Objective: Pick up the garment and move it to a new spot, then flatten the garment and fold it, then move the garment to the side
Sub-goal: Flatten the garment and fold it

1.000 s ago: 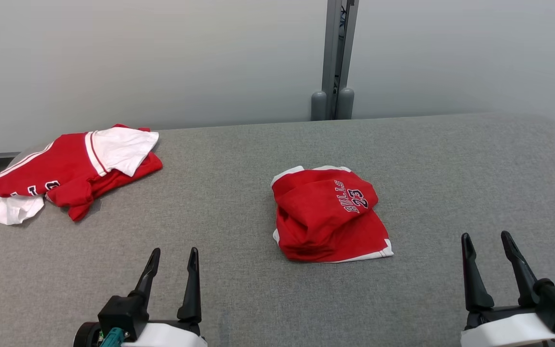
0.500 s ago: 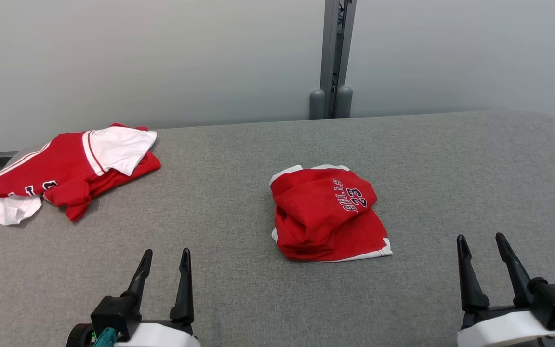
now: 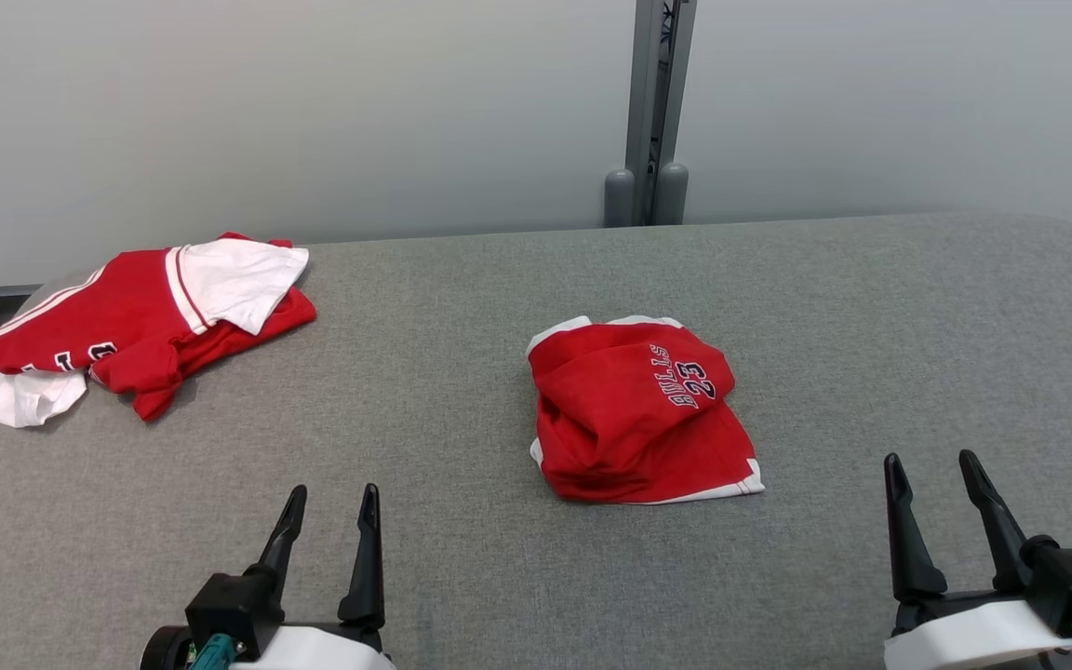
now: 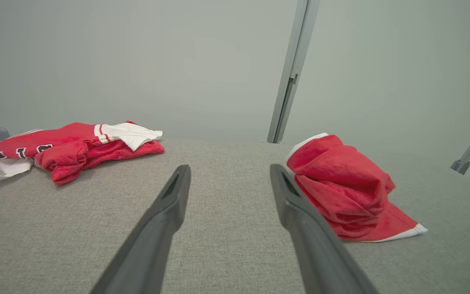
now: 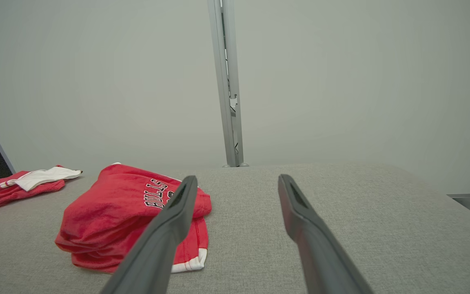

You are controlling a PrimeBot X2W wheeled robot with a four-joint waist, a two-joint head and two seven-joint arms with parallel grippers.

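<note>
Two red garments lie on one grey table (image 3: 462, 307): the crumpled Bulls garment (image 3: 638, 419) at the centre of the head view, a red-and-white garment (image 3: 127, 326) at its upper left. Two grippers, both spread wide and empty: left gripper (image 3: 334, 493) lower left, right gripper (image 3: 929, 461) lower right, well apart from both

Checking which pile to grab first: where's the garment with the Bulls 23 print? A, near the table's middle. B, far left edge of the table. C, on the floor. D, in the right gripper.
A: the Bulls garment lies bunched near the middle of the table; the other garment sits at the far left.
</note>
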